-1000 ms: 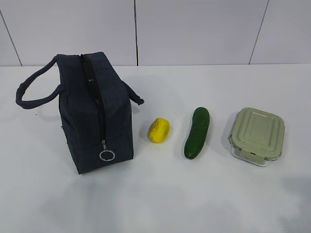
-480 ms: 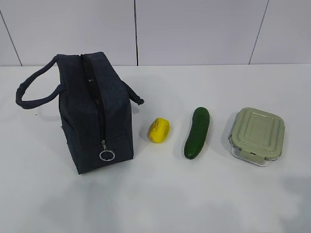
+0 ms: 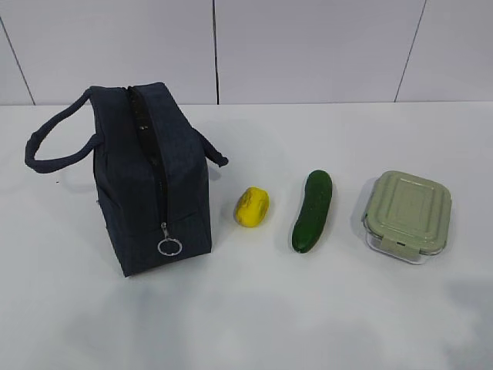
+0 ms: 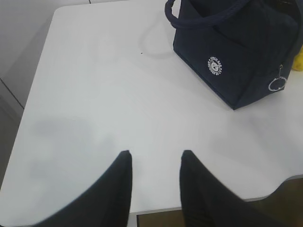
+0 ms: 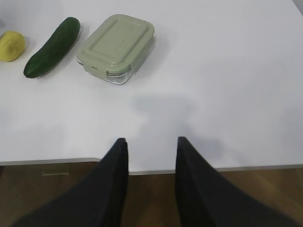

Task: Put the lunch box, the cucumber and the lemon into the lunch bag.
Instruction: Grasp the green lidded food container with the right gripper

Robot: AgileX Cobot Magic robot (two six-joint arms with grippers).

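Note:
The navy lunch bag stands at the left of the white table, zipper closed, ring pull hanging at its front. Right of it lie the yellow lemon, the dark green cucumber and the lunch box with its sage-green lid. No arm shows in the exterior view. My left gripper hovers open and empty over the table's near left edge, well short of the lunch bag. My right gripper is open and empty at the near edge, below the lunch box, cucumber and lemon.
The table's front edge runs just under the right fingers, with brown floor below. Its left edge and a curved stretch of the front edge show in the left wrist view. A pale panelled wall stands behind the table.

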